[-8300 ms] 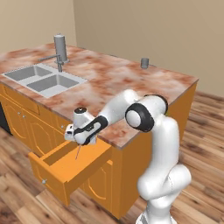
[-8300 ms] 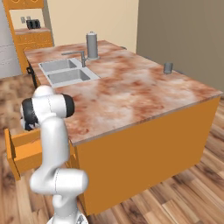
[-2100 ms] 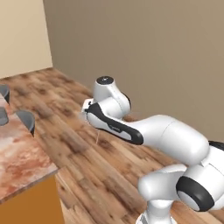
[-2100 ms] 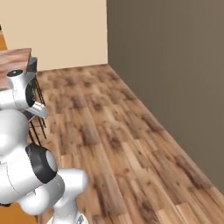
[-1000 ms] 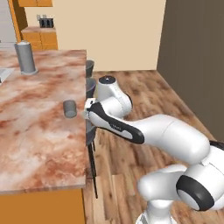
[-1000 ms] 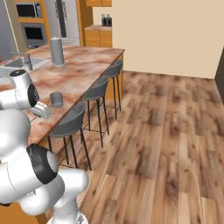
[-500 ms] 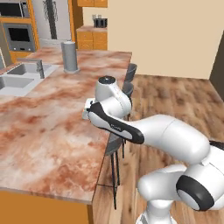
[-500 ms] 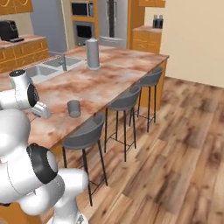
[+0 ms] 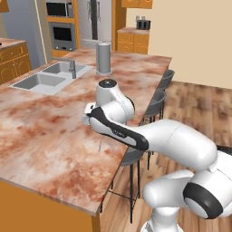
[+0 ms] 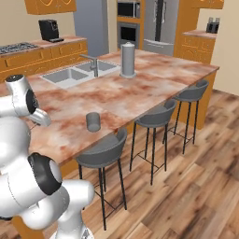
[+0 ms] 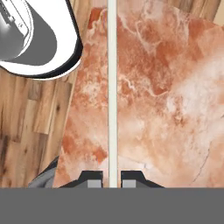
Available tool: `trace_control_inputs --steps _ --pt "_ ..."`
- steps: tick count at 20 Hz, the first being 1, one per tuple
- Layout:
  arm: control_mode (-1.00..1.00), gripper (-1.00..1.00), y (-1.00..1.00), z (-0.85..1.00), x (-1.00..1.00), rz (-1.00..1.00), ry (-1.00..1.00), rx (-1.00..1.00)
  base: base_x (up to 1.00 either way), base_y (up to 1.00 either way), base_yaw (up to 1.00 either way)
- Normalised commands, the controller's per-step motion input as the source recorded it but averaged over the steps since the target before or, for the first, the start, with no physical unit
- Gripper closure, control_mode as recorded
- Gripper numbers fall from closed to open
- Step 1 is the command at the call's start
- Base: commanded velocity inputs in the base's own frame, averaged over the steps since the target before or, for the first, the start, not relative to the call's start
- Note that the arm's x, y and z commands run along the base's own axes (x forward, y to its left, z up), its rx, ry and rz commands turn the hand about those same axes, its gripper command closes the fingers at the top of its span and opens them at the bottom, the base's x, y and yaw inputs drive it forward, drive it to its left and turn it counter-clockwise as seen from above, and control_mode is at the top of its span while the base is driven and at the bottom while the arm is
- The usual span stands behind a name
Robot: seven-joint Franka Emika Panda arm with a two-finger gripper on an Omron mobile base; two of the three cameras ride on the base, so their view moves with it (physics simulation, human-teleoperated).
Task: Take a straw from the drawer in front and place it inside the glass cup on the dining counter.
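Marbled reddish-brown and cream stone: the dining counter point(image 11: 166, 100) lies beneath the gripper point(image 11: 112, 179).
The jaws are closed narrowly on the straw point(image 11: 112, 87), a thin, pale, straight stick whose long axis runs from bottom centre to the top edge of the hand view. The glass cup point(image 10: 93, 122), a translucent grey cylinder, stands upright left of centre in the right base view.

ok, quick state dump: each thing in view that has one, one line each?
gripper: shut on the straw, above the dining counter.
straw: held, running straight out from the gripper, not yet in the cup.
glass cup: upright on the dining counter, nothing in it.
tall grey cylinder: upright beside the sink.
faucet: no water running.
bar stools: upright along the counter edge.
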Motion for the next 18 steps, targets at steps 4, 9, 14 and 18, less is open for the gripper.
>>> trace_control_inputs --steps 4,9,14,18 --pt "-1.0 1.0 -0.17 -0.05 0.42 0.1 0.18 0.1 0.0 0.0 0.0" --pt "-1.0 1.0 -0.55 0.38 0.42 0.11 0.05 0.1 0.0 0.0 0.0" --pt "-1.0 1.0 -0.8 0.5 0.56 0.08 -0.06 0.02 0.0 0.0 0.0" --pt "-1.0 1.0 -0.74 0.2 0.58 0.12 -0.17 0.0 0.0 0.0 0.0"
